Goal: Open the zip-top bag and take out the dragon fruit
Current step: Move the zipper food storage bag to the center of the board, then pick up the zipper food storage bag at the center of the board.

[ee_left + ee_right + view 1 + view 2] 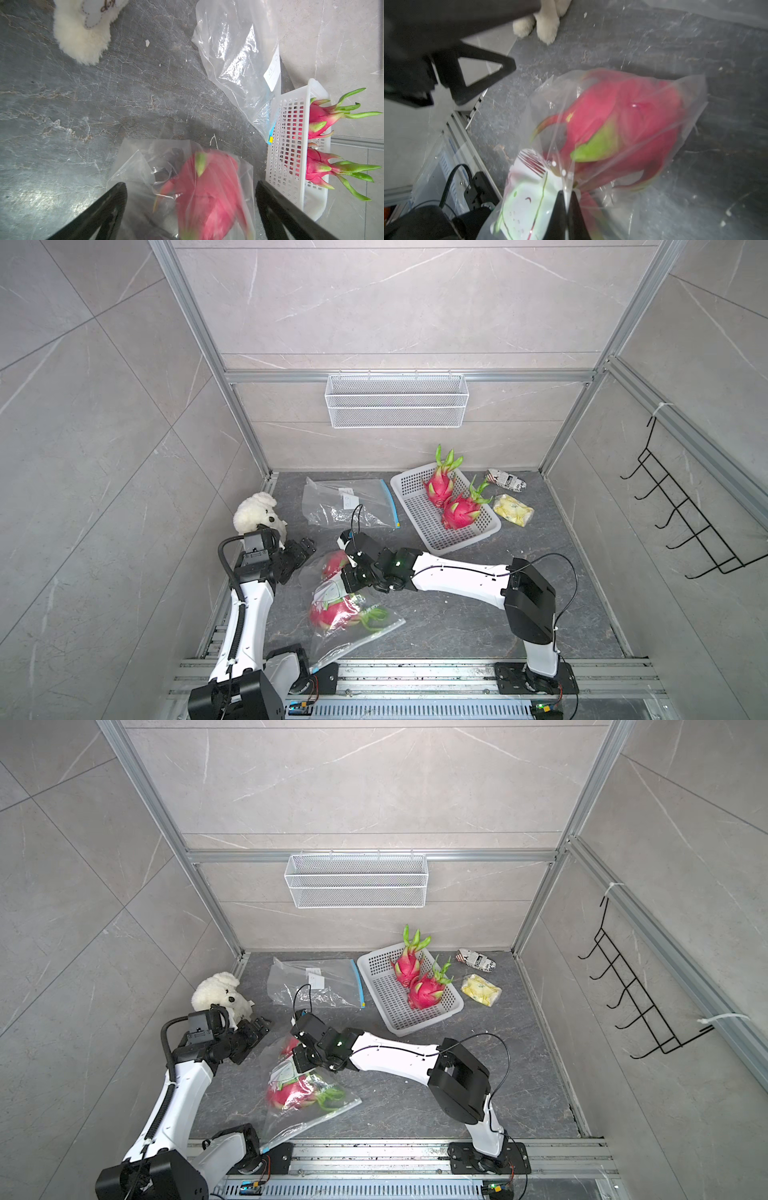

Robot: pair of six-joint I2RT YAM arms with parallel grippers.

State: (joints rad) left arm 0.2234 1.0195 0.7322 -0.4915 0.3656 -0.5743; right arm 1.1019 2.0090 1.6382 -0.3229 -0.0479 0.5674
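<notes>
While right gripper (566,199) pinches the zip-top bag (691,108) film | dragon fruit (623,116) lies just beyond its tips (inside the bag) | left gripper (190,184) spread wide, nearby

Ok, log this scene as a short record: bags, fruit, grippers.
bagged fruit: two magenta dragon fruits inside clear zip-top plastic bag
basket: white perforated plastic basket holding two more magenta dragon fruits
spare bag: empty clear plastic bag with blue zip strip
right gripper: shut, pinching the full bag's film
left gripper: open, holding nothing
zip: cannot tell whether open
</notes>
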